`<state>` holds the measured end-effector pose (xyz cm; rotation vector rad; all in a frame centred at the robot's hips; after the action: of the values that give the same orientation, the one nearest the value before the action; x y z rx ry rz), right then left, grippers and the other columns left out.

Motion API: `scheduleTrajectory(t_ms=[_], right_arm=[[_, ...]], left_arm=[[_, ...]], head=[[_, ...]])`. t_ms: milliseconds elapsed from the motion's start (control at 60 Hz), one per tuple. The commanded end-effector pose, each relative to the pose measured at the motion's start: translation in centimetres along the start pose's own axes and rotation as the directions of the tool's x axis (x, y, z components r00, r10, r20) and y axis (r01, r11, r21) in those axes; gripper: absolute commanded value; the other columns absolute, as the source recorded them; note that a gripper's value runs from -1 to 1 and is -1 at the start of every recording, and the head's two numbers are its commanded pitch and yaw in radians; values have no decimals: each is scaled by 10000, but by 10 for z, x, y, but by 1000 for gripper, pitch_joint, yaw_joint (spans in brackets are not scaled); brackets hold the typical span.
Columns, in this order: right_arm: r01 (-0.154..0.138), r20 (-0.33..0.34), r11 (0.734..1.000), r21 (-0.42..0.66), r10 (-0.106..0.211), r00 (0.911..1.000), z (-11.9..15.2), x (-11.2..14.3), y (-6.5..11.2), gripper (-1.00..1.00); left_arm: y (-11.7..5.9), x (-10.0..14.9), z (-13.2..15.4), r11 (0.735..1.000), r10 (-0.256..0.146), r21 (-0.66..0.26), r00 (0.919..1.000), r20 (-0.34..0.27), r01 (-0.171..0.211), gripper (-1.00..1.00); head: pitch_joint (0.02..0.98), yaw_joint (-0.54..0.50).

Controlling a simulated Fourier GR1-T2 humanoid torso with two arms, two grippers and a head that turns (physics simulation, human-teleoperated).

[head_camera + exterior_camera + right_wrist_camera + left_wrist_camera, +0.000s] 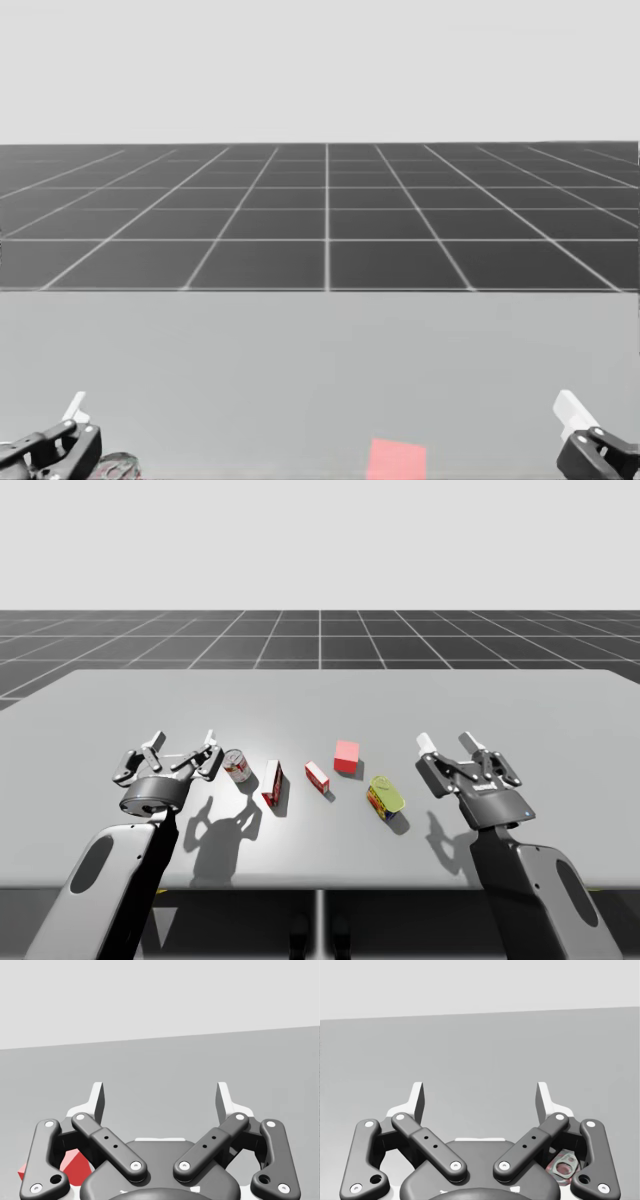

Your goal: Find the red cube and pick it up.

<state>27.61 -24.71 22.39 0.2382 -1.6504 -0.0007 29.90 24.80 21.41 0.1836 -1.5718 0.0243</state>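
Note:
The red cube (347, 756) rests on the grey table (320, 695) near the middle, and its top (397, 460) peeks in at the head view's lower edge. My right gripper (447, 744) hovers open to the cube's right, nothing between its fingers. In the right wrist view the red cube (75, 1167) lies low beside and behind the open right gripper (160, 1097). My left gripper (182, 741) is open at the table's left, next to a small red-and-white can (237, 765). That can (563, 1167) sits beside the open left gripper (480, 1097).
Between the grippers lie a red-and-white box standing on edge (272, 782), a smaller red-and-white box (317, 776) and a yellow-green tin (386, 798) standing upright. The table's far half is bare. A dark gridded floor (320, 635) lies beyond.

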Motion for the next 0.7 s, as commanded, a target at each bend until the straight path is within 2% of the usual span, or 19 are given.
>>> scheduleTrajectory(t_ms=[17, 133, 367, 500, 700], right_arm=[[11, -37, 10000, 3, -11, 10000, 0, 0, -1, -1000], [3, -70, 10000, 23, -3, 10000, 0, 0, -1, -1000], [-31, -92, 10000, 51, 31, 10000, 0, -1, -1, -1000], [-84, -97, 10000, 48, 84, 9999, 0, -1, 0, -1000], [-144, -89, 9999, 57, 145, 9999, -1, -2, 0, -1000]], left_arm=[[0, -1, 0, 10000, -80, 26, 10000, 7, 80, -1000], [0, -1, 0, 9999, -104, 77, 9999, 4, 104, -1000], [1, 0, 0, 9999, -90, 96, 10000, 10, 90, -1000], [0, 0, 0, 9999, -91, 79, 10000, 28, 91, -1000], [-1, 0, 0, 9999, -109, 76, 9999, 55, 108, -1000]], head=[[448, 20], [551, 21], [685, -4], [745, -37], [775, -104]])
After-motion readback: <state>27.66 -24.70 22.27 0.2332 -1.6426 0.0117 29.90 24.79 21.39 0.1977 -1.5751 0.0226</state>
